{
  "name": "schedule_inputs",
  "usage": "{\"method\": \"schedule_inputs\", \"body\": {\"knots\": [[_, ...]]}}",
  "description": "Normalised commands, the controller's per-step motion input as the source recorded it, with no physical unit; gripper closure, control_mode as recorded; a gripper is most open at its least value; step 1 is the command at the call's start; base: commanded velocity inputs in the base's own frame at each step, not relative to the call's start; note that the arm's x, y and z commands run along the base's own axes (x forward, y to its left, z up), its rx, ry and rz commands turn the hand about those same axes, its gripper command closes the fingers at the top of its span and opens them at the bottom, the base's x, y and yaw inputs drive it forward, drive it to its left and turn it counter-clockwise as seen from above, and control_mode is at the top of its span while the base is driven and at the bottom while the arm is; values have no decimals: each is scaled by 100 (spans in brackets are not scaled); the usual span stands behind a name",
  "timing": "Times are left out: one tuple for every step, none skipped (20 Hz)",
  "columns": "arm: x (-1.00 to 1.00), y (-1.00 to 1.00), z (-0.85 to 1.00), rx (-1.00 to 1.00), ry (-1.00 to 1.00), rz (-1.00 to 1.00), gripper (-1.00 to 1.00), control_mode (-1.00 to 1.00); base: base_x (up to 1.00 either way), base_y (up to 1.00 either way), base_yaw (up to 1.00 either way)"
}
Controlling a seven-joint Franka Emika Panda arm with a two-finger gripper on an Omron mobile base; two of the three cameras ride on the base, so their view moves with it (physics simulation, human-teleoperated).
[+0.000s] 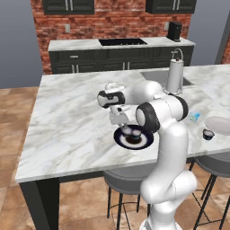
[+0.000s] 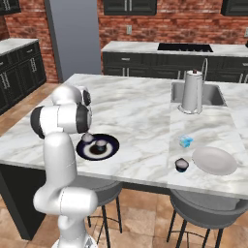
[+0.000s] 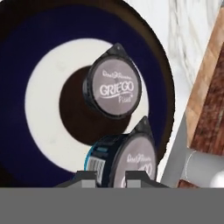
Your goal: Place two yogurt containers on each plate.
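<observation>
Hand closed on a dark yogurt cup over the navy plate, second cup already on it.

Hand (image 3: 110,174) grips dark yogurt cup (image 3: 127,159) just above navy plate (image 1: 120,139), fingertips (image 3: 87,175) pinching its side, lid facing camera. Another dark yogurt cup (image 3: 114,87) sits on the plate's brown centre, upright, just beside the held one. Navy plate lies near the bench (image 2: 140,121) front edge, left of middle. Whitish grey plate (image 2: 214,160) near the front right corner, bare. Third dark cup (image 2: 181,165) on the bench just left of that plate, at the front edge. Light blue cup (image 2: 185,141) a little behind it. Tall paper towel roll by the sink, toward the back right.
</observation>
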Motion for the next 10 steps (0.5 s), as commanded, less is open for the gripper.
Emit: {"method": "schedule_inputs", "body": {"knots": [[0,-17,-25,0,0,0,100,-100,0,0,0],[0,-10,-25,0,0,0,100,-100,0,0,0],[1,-2,-26,0,0,0,100,-100,0,0,0],[2,0,-29,0,0,0,100,-100,0,0,0],[2,0,-28,0,0,0,100,-100,0,0,0],[0,0,-26,0,0,0,100,-100,0,0,0],[0,0,-23,0,0,0,100,-100,0,0,0],[0,0,-20,0,0,0,100,-100,0,0,0],[0,0,-16,0,0,0,100,-100,0,0,0],[0,0,-13,0,0,0,100,-100,0,0,0]]}}
